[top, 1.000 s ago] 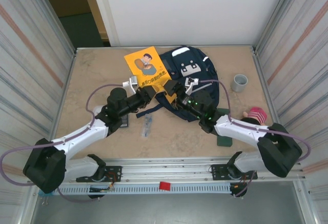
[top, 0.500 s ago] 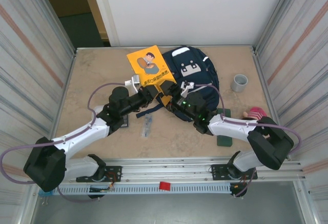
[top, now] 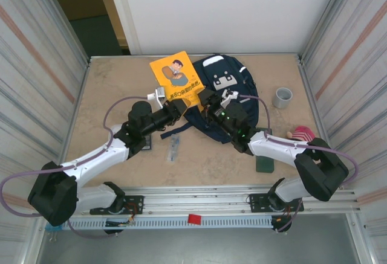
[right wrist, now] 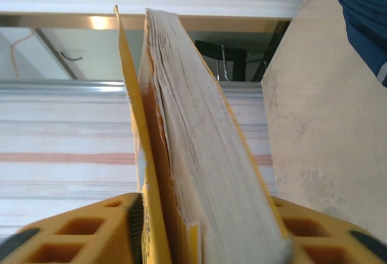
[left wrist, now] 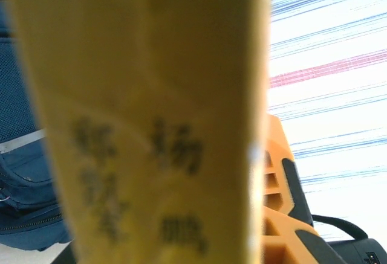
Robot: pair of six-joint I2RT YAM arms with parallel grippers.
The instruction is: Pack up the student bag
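Clamping book (top: 176, 75) | left gripper (top: 177, 104) and right gripper (top: 204, 98) both closed on it | student bag (top: 236, 83) beneath right gripper

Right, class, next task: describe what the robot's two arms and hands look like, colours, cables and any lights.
The left arm and right arm have white shells between chunky black joints. A thin purple-grey cable loops along each. Small green lights dot the right arm's black wrist. The left hand and right hand have orange fingers with moulded rectangular pockets and black trim.
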